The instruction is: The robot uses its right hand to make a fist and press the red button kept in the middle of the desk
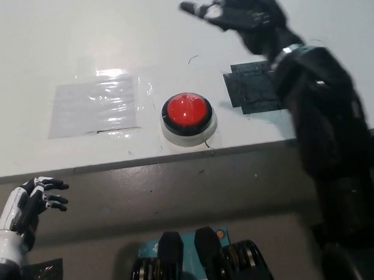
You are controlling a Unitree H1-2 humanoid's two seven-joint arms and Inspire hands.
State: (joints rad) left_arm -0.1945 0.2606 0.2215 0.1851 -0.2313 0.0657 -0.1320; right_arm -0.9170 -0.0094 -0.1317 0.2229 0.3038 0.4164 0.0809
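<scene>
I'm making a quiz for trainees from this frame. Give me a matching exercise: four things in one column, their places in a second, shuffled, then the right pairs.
Things:
1. red button
2. right robot hand
3. left robot hand
4. black tape patch

Places:
A. below the desk edge, lower left
B. raised, partly curled, near the top of the picture
C. middle of the desk, near its front edge
D. on the desk, right of the button

Pairs: 1-C, 2-B, 3-A, 4-D

I see the red button [187, 111] uncovered on the white desk [75, 45], near its front edge. My right hand [240, 10] is raised well above and behind it, fingers partly curled, holding nothing. My left hand [28, 203] rests below the desk edge, fingers loosely apart.
</scene>
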